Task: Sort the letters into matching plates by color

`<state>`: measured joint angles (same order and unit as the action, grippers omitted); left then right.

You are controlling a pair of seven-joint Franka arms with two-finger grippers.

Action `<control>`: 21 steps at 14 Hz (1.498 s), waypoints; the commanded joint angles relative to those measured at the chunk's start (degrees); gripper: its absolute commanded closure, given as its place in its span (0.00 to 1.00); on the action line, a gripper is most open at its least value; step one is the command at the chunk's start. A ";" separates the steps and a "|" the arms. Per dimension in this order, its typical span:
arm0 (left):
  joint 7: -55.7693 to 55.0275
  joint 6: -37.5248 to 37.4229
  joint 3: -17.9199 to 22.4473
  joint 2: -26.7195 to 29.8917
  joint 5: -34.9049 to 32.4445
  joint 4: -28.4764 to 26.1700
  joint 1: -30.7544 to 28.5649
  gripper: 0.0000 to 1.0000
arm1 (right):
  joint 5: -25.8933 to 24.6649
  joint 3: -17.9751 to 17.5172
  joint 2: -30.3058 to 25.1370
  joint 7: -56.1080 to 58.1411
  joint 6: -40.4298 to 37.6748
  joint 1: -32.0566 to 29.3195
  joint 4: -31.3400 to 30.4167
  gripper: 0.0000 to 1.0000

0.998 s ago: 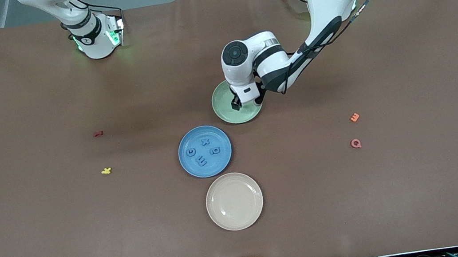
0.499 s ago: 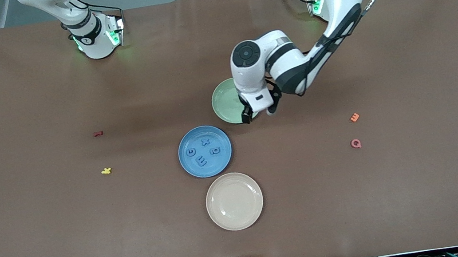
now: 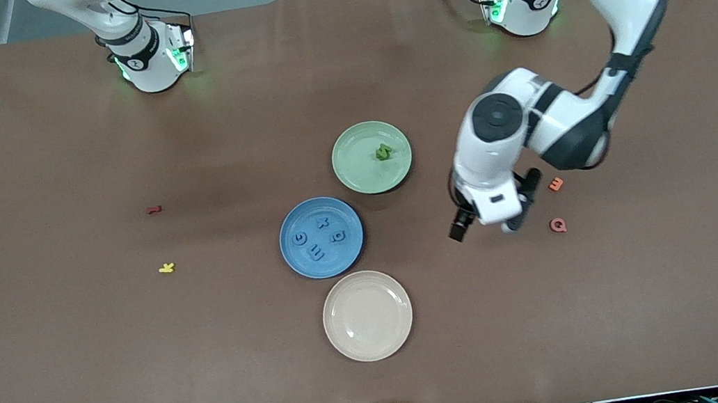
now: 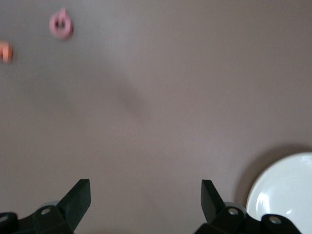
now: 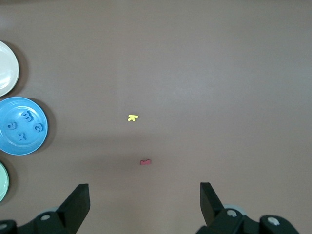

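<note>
The pale green plate [image 3: 357, 163] holds a small green letter clump [image 3: 384, 151]; I cannot tell how many pieces. The blue plate [image 3: 326, 267], nearer the front camera, holds several blue letters [image 3: 316, 254]. My left gripper [image 3: 484, 229] is open and empty over bare table between the green plate and a pink letter; its view shows open fingers [image 4: 78, 200] over bare mat. My right gripper [image 5: 144, 200] is open and empty, high over the right arm's end of the table, at the left edge of the front view. Its view shows the blue plate [image 5: 34, 144] with its letters [image 5: 22, 127].
An empty cream plate [image 3: 367, 315] lies nearest the front camera and shows in the left wrist view [image 4: 287, 190]. An orange letter [image 3: 556, 184] and a pink letter [image 3: 558, 225] lie beside the left gripper. A red letter [image 3: 153, 209] and a yellow letter [image 3: 166, 268] lie toward the right arm's end.
My left gripper has moved off the green plate toward the left arm's end and nearer the front camera. The green letter it covered now shows in the plate. The right arm waits.
</note>
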<state>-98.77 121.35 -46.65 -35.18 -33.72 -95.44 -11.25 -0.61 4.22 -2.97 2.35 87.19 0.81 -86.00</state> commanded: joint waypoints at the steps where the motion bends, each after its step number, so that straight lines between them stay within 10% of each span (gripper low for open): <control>1: 9.96 -3.47 -0.19 0.64 -0.55 2.61 -2.80 0.00 | 0.79 -0.27 0.78 0.81 -0.53 -0.81 1.80 0.00; 12: 35.73 -10.08 0.33 2.92 0.06 9.04 -9.14 0.00 | 0.79 -0.27 0.78 0.82 -0.62 -1.25 1.98 0.00; 21: 65.94 -15.25 27.99 18.81 21.92 8.43 3.33 0.00 | 1.05 -0.35 0.78 0.73 -0.09 -1.42 2.33 0.00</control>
<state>-39.27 108.99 -24.09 -21.14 -15.90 -85.80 -10.59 -0.61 4.44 -2.97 2.35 87.48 0.57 -85.31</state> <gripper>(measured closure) 0.000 0.000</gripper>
